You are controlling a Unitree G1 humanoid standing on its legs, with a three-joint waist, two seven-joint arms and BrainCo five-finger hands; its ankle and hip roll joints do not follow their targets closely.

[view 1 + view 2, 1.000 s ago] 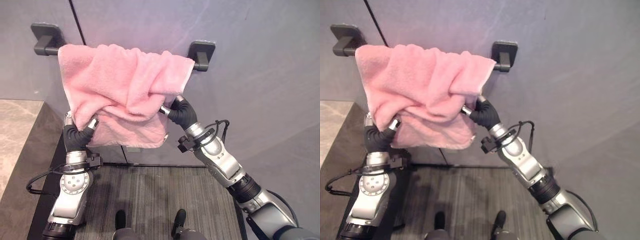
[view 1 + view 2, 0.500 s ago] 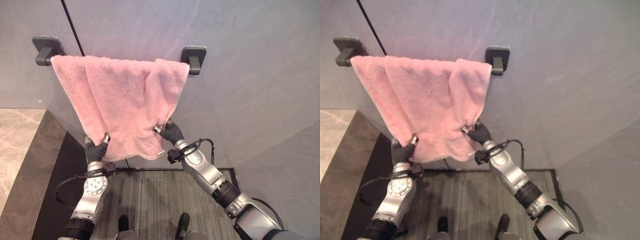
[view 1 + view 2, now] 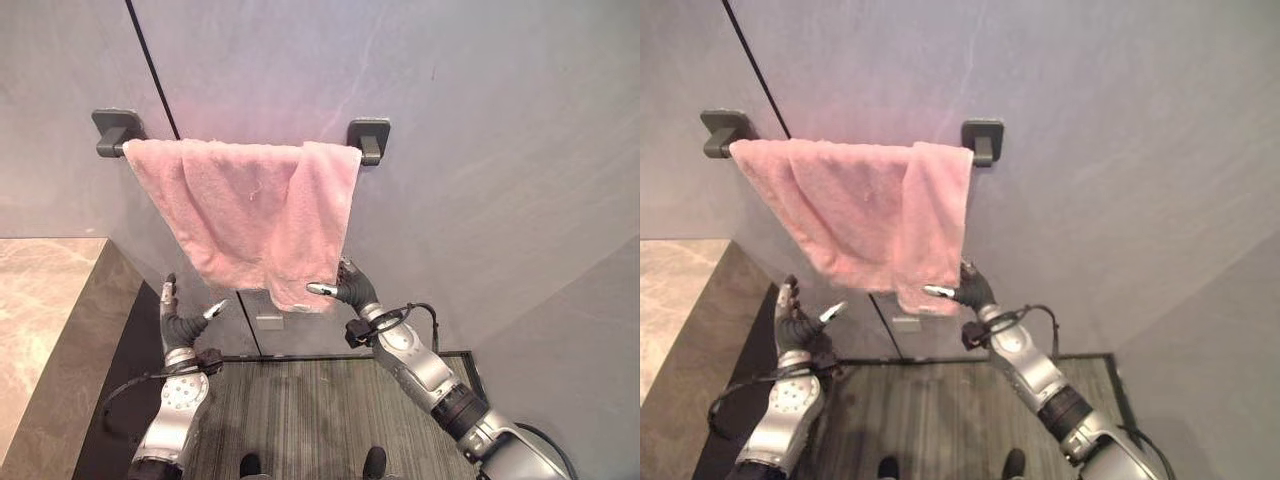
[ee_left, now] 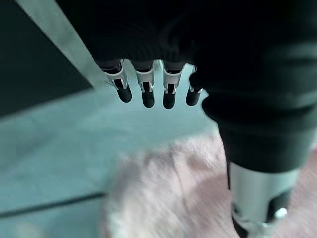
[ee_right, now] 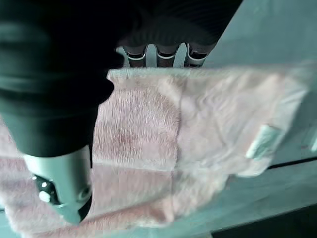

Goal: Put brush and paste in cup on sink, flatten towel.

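Towel-flattening is the step in hand. The pink towel (image 3: 250,215) hangs over a dark rail (image 3: 365,138) fixed to the grey wall, its long axis running along the rail from nine o'clock to three o'clock and its free edges pointing down toward six. It is not yet flat: the part toward three o'clock is folded over on itself into a narrow doubled strip that hangs lower than the rest, and the bottom hem slants.

The left robot hand (image 3: 178,318) sits below the towel at about seven o'clock, apart from the cloth, fingers straight and thumb spread, holding nothing; its wrist view shows the towel's edge beyond the fingertips (image 4: 147,98). The right robot hand (image 3: 345,288) is at the lowest corner of the doubled strip, at about five o'clock. Its thumb lies across the front of the cloth in the right wrist view and its fingers (image 5: 156,53) go behind the top edge, but the hand is open and does not pinch the towel.

The next move probably calls for drawing both open hands back from the towel and leaving it hanging. A stone-topped bench (image 3: 45,300) lies at eight o'clock.
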